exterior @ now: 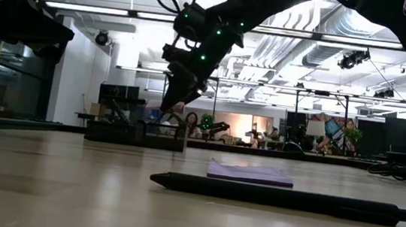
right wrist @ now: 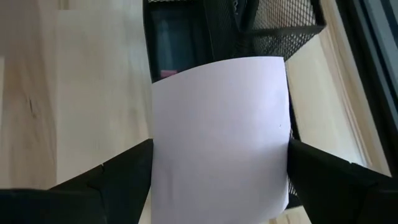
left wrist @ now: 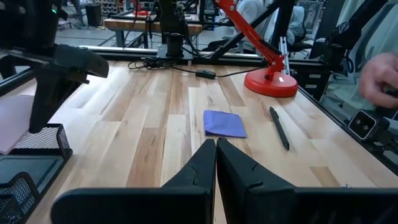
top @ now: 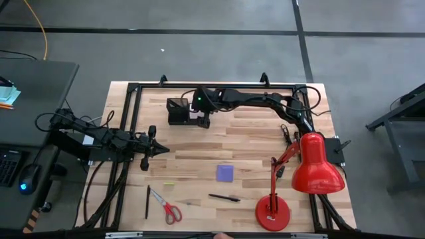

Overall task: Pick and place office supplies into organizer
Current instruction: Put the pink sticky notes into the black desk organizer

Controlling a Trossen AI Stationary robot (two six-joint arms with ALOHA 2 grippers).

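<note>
1. Right gripper [right wrist: 217, 168] jaws spread wide, pinching pink sticky-note pad [right wrist: 221, 134] by its edges, held over black mesh organizer [top: 178, 111] at table's far side.
2. Left gripper [left wrist: 216, 155] jaws pressed together, holding nothing, parked near left edge.
3. Purple pad [top: 225, 172], pen [top: 224, 197], scissors [top: 166, 207] lie on table [top: 252, 143].

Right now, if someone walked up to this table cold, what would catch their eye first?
Probably the big red desk lamp at the table's near right corner. Next, the right arm reaching across the far side, its tool gripping a pale pink note pad just over the black mesh organizer. The purple pad, red-handled scissors and dark pens lie loose on the wood, while the left tool waits shut at the left.
</note>
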